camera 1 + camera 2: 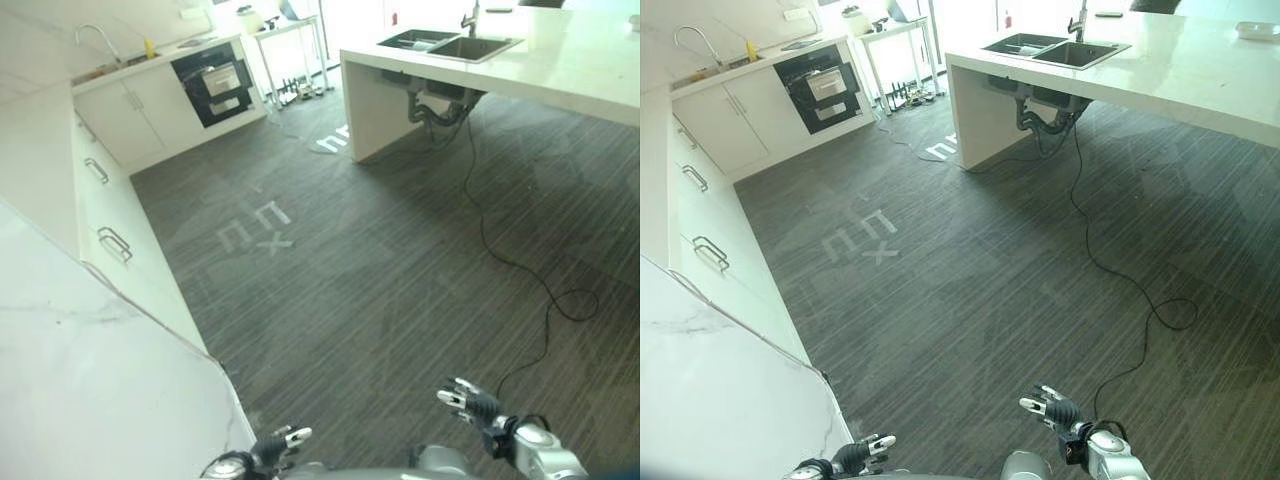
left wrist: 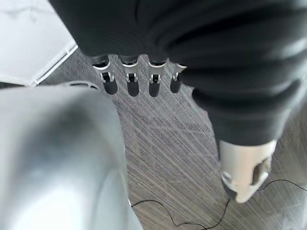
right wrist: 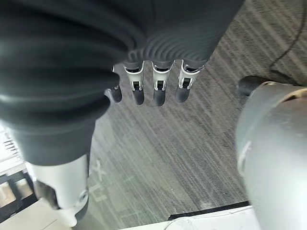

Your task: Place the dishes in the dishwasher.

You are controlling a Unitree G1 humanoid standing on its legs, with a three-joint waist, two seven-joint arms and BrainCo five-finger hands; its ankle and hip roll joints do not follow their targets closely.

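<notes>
Dishes are not yet in any robot hand: left robot hand (image 1: 280, 445) and right robot hand (image 1: 470, 402) hang empty with relaxed fingers at the lower edge, so the step seems the approach toward the dishwasher (image 1: 215, 82), upper left, beyond the floor (image 1: 350, 270).

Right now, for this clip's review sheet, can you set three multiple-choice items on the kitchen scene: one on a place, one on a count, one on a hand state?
1. Where is the double sink?
A. in the white island counter
B. on the floor
C. in a drawer

2. How many basins does that sink have?
A. one
B. two
C. four

3. What are both hands doing?
A. holding plates
B. gripping a handle
C. open, holding nothing

Answers:
1. A, it is set into the island top.
2. B, two basins lie side by side.
3. C, the left hand and right hand hang with straight fingers over the striped floor.
</notes>
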